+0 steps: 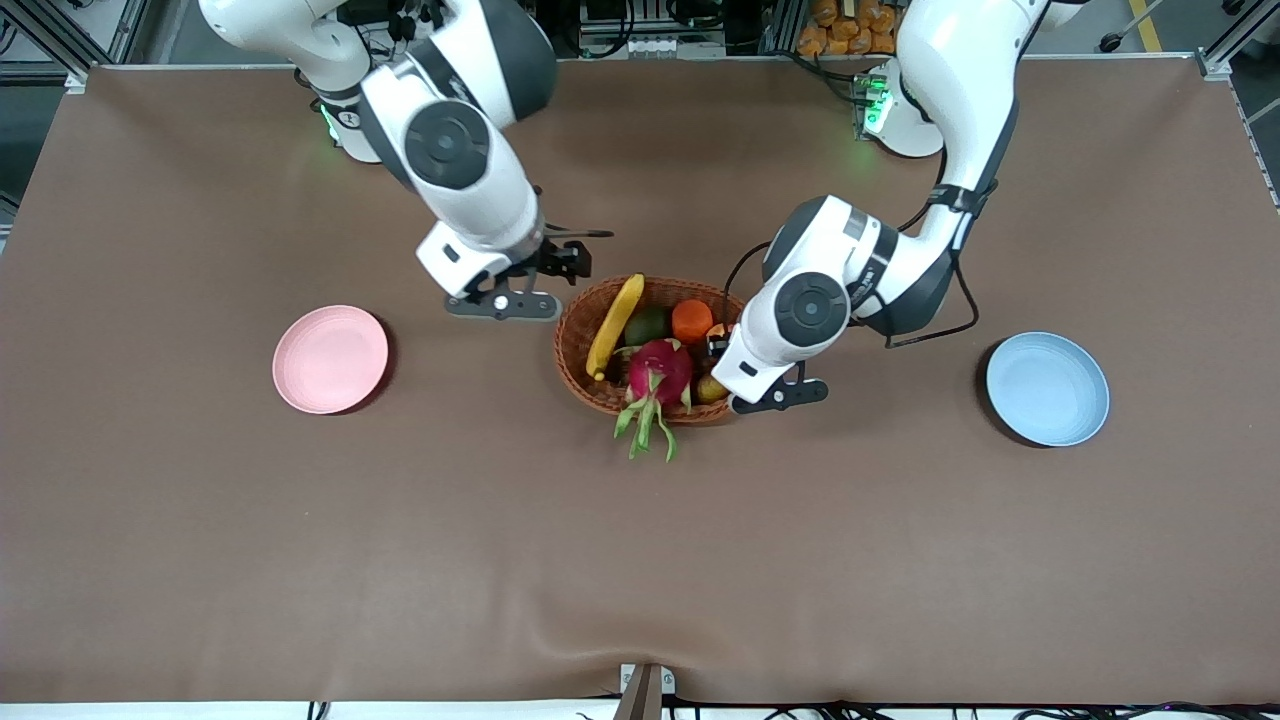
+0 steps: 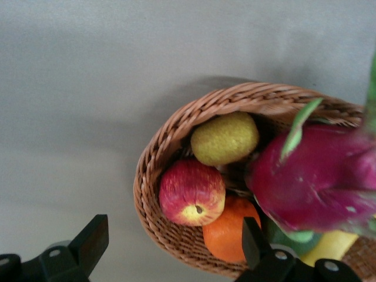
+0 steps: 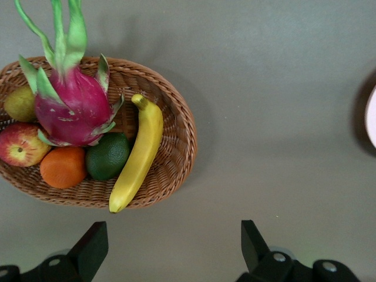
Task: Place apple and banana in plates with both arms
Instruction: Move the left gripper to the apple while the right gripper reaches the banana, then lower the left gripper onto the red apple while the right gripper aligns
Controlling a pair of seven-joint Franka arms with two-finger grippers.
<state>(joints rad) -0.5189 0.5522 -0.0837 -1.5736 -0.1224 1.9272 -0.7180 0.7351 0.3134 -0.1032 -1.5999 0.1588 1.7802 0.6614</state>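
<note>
Crowding is the main risk: the apple (image 2: pixel 192 192) sits wedged against the orange (image 2: pixel 228 235) in the basket (image 1: pixel 575 345), the banana (image 1: pixel 615 324) along its rim. Left gripper (image 2: pixel 170 247) over the apple and right gripper (image 1: pixel 528 285) beside the basket both gape wide, empty; 2 plates (image 1: pixel 330 359) wait well apart on the desk (image 1: pixel 640 560).

No legible text or labels
</note>
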